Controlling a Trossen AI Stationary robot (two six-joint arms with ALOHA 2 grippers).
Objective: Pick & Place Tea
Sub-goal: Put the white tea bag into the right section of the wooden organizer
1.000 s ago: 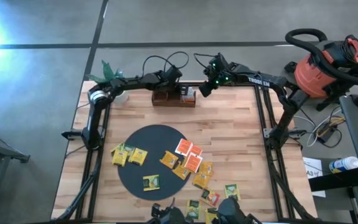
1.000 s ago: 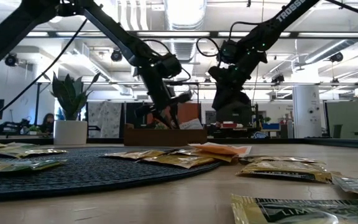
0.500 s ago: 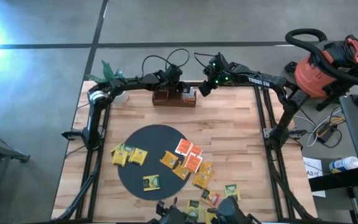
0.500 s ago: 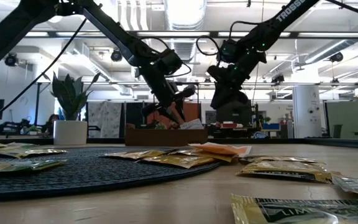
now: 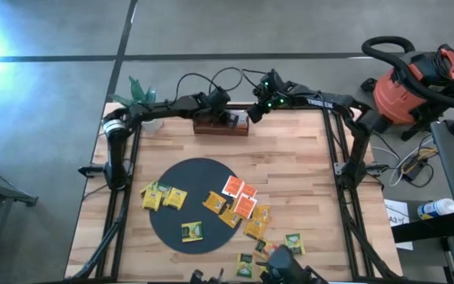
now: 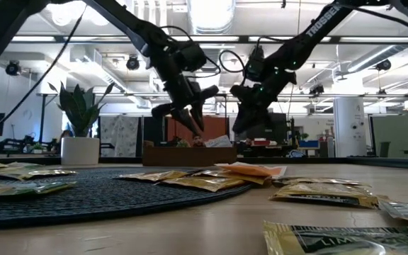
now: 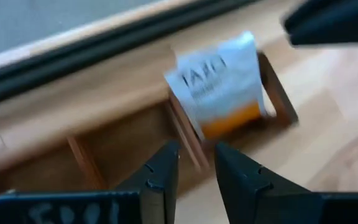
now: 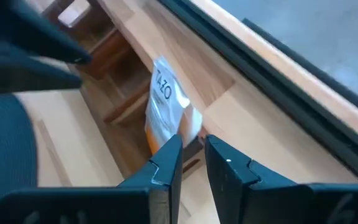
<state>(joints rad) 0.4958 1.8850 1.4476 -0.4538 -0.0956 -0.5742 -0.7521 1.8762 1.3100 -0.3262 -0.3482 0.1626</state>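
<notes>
Barely begun, I'd say: one tea packet (image 7: 224, 84) stands in the wooden tray (image 5: 221, 125) at top centre, both empty claws, left (image 5: 228, 117) and right (image 5: 252, 115), hover nearly closed, while the remaining packets (image 5: 241, 207) litter the mat (image 5: 189, 180) and table (image 5: 290, 166) below.

You see the tea packets (image 5: 247, 267) at the high view's bottom edge cut off. The tray (image 7: 104, 152) blurs in the left wrist view.
</notes>
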